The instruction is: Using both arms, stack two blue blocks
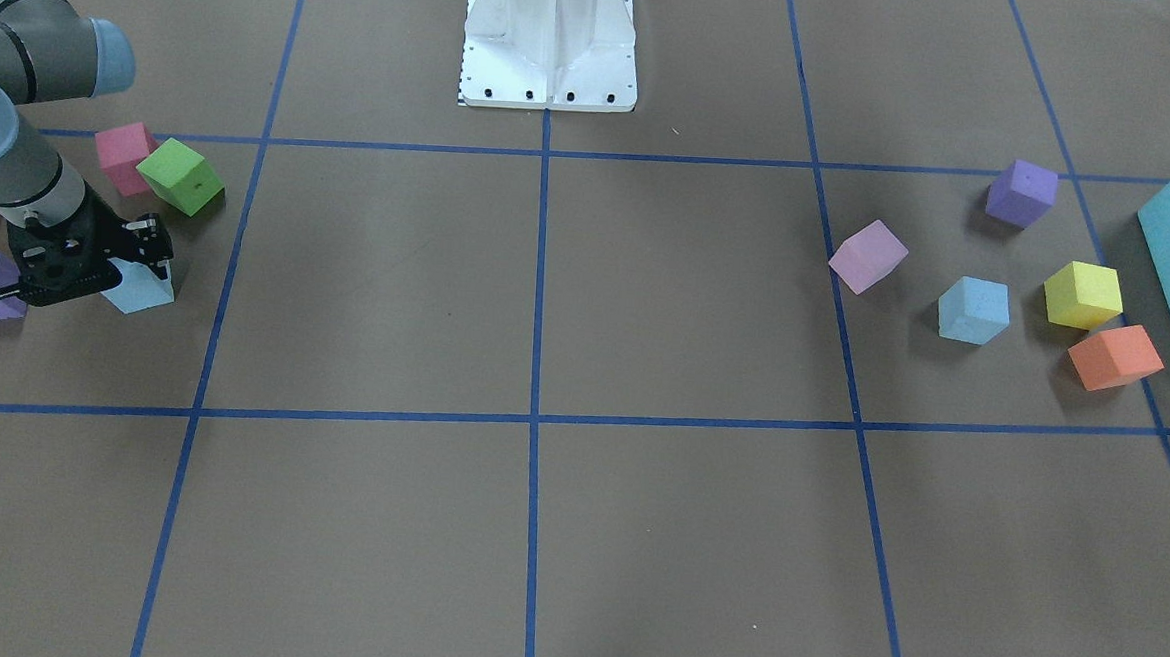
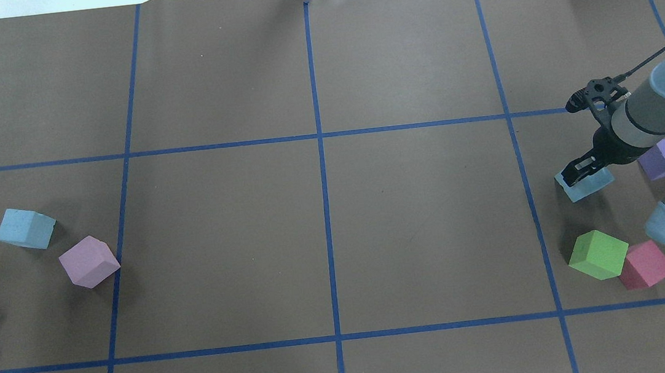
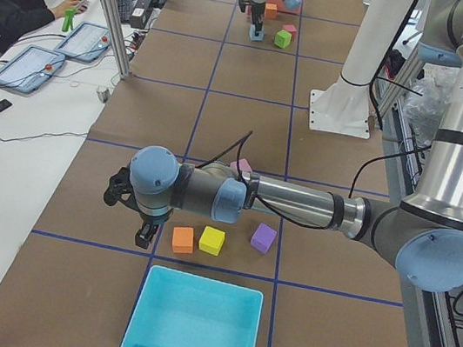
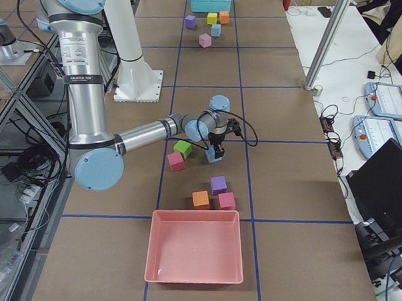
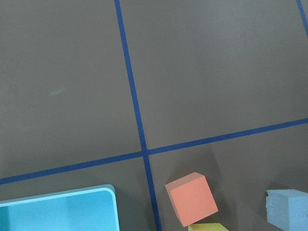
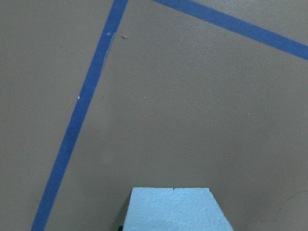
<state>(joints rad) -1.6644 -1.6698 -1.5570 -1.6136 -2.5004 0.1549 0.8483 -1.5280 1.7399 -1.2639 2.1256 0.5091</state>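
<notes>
1. The right gripper [image 2: 578, 172] is closing its jaws on one blue block [image 2: 591, 185], on the robot's right; the left gripper [image 3: 145, 233] jaws cannot be judged
2. The second blue block [image 2: 25, 228] lies far left, near a pink cube [image 2: 89, 261]
3. Both look like light, soft foam; a gentle pinch on opposite flat faces should suit
4. The cubes have no long axis, and their faces sit skewed to the grid lines [image 2: 327, 212]

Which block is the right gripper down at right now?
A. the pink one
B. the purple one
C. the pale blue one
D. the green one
C: in the overhead view the right gripper sits directly on the pale blue block, and the same block fills the bottom centre of the right wrist view.
</notes>
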